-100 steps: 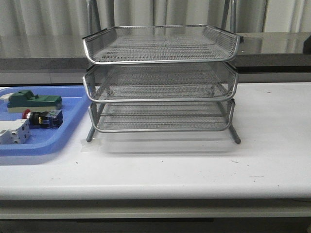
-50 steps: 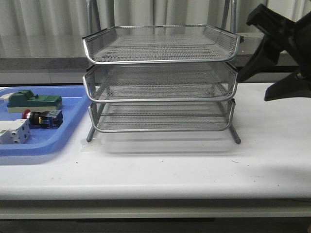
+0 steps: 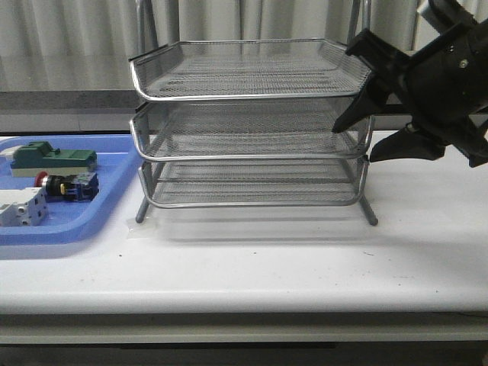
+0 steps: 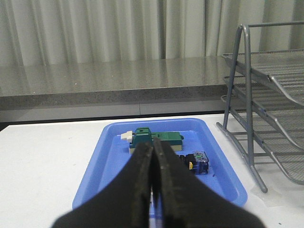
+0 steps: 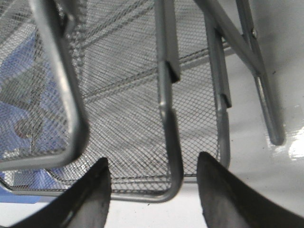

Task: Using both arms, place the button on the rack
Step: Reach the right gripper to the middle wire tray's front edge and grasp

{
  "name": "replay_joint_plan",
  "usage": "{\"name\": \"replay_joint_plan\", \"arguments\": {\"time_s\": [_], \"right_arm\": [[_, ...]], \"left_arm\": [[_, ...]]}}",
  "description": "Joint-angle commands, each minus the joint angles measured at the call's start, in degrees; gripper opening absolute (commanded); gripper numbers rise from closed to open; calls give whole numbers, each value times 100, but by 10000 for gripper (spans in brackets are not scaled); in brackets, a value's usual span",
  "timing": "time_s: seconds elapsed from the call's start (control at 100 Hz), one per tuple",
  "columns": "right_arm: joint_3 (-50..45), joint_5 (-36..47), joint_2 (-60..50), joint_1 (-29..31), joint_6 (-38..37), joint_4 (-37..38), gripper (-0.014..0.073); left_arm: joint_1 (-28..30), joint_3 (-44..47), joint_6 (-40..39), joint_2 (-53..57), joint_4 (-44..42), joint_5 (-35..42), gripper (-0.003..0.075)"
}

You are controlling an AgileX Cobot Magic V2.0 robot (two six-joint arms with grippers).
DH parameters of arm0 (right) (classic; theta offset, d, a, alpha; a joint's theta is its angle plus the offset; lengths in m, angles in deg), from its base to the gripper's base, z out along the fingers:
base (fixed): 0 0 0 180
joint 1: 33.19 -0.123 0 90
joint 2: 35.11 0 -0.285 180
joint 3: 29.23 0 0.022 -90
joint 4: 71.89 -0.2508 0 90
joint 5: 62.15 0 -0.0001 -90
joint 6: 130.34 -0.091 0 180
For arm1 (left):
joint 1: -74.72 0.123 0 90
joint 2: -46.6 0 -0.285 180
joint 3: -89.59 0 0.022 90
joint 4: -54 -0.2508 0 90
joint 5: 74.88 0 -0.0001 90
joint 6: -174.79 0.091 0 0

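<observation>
The rack stood on the white counter, its 3 mesh trays stacked one above another, all bare. To its left lay a blue tray, and in it the button rested on its side, red cap pointing left, between a green block on the far side and a white block on the near side.

The right gripper hung at the right end of the rack, beside the middle tray's rim, its 2 dark fingers spread wide apart and holding nothing. In the right wrist view the fingers framed the rack's corner posts and mesh, with the right gripper apart from the wire.

The left gripper showed only in its own wrist view, fingers pressed together with nothing between them, raised above the near end of the blue tray. Past its tips lay the green block and the button, partly hidden behind the fingers. The rack stood to the right.
</observation>
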Motion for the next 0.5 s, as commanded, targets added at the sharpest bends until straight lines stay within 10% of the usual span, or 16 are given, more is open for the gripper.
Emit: {"name": "replay_joint_plan", "arguments": {"time_s": [0.0,0.26,0.49], "right_arm": [[262,-226,-66,5,177,-214,423],[515,-500,271,5,327,-417,400],[515,-529,334,5,332,-409,173]], "left_arm": [[-32,187,-41,178,45,464,-20],[-32,187,-41,178,45,464,-20],[-32,187,-41,178,45,464,-20]]}}
